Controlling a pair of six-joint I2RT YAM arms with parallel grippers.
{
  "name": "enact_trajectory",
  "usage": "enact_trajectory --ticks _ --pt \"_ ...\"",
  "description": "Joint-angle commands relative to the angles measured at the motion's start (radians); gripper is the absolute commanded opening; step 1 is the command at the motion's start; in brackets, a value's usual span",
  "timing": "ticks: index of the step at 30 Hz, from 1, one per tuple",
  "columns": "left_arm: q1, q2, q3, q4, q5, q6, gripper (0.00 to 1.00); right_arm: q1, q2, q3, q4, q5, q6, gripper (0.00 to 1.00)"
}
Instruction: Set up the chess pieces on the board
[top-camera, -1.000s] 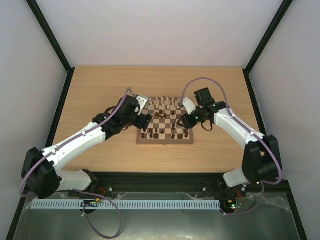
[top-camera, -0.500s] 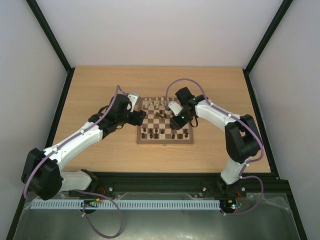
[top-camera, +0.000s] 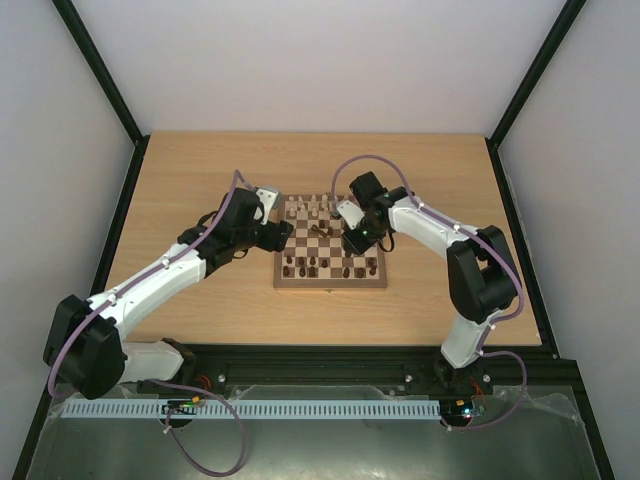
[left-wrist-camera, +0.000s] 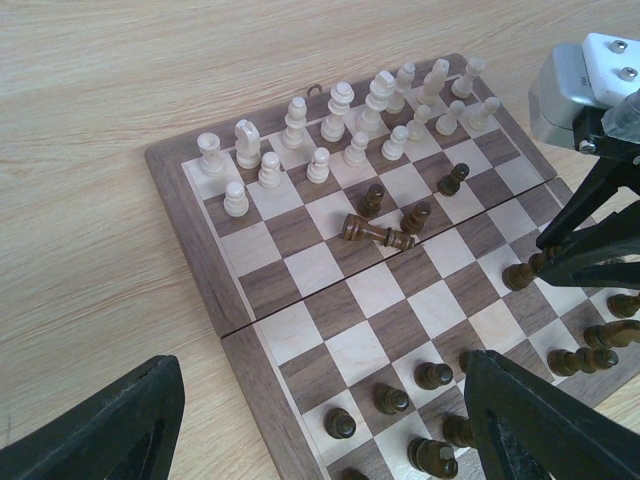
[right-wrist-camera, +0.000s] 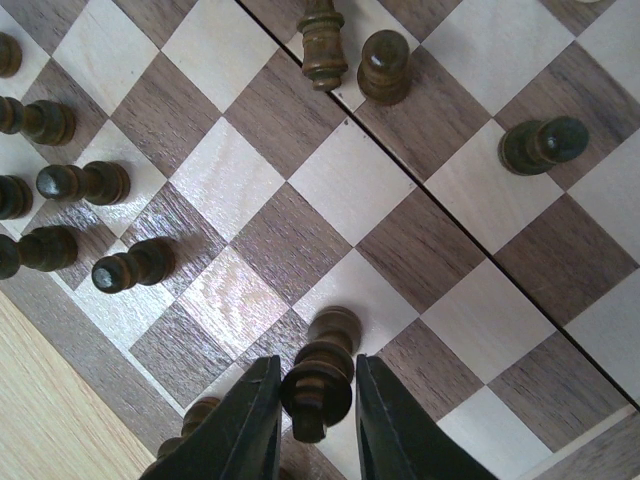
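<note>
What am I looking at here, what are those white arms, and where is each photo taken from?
Two white robot arms, each ending in a black two-finger gripper, stand at the near edge of a light wooden table. One picture looks down from above; the other two come from wrist cameras. On the table lies a small checkered wooden chessboard: pale cream pieces along its far side, dark brown pieces nearer, one dark piece toppled mid-board. The right gripper is closed on a dark brown turned piece. The left gripper hangs open at the board's left edge, holding nothing.
</note>
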Motion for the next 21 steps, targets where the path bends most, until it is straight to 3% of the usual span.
enact_trajectory --ticks 1,7,15,21 --pt "0.01 0.016 0.008 0.0 0.01 -0.004 0.78 0.004 0.03 0.026 -0.047 -0.007 0.011 0.21" --pt "0.014 0.02 0.008 -0.001 0.012 -0.005 0.78 0.005 0.011 0.032 -0.057 -0.022 0.009 0.07" --pt "0.019 0.027 0.01 -0.003 0.019 -0.007 0.77 0.013 -0.08 0.03 -0.058 -0.076 -0.006 0.04" --pt "0.022 0.031 0.012 -0.003 0.022 -0.008 0.76 0.094 -0.117 -0.005 -0.093 -0.069 -0.063 0.04"
